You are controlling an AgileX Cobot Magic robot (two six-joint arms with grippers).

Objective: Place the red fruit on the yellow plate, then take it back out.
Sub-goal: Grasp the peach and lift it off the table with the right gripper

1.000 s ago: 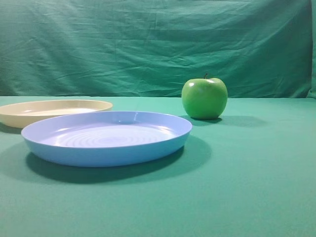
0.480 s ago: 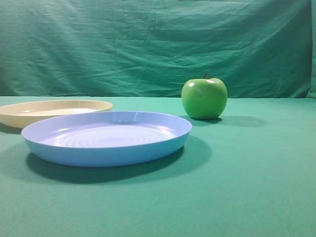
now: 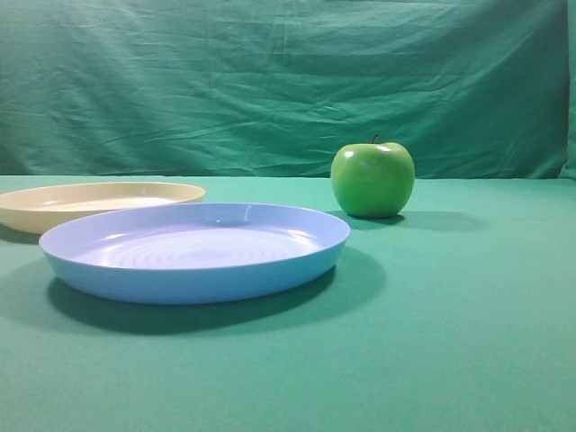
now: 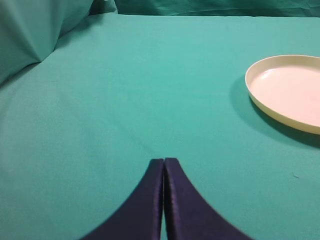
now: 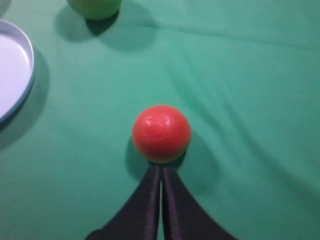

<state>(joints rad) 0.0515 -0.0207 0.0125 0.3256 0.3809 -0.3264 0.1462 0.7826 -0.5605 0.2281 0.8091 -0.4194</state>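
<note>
- The red fruit (image 5: 161, 133) sits on the green bench (image 5: 250, 100), just ahead of the right end effector (image 5: 161, 170) — the tips point at its near side, seemingly a touch short of it.
- That right end effector looks pressed together in the right wrist view, the two fingers meeting along a thin seam; it holds nothing.
- The left end effector (image 4: 164, 162) is likewise pressed together and empty, hovering over bare cloth with the yellow plate (image 4: 260, 97) off to its right.
- The plate is empty in the left wrist view; in the high view it (image 3: 54, 216) lies behind and left of the blue plate (image 3: 193, 279), with the green apple (image 3: 373, 179) well apart at the back.
- Step in hand, as I judge it: the very start — the pick of the fruit, not yet made.
- The next move calls for the right fingers to spread wider than the fruit, move forward round its sides and close on it.
- A smooth round ball may roll if nudged by closed tips.
- The carry then has to pass the blue plate (image 5: 12, 75) to reach the yellow one.
</note>
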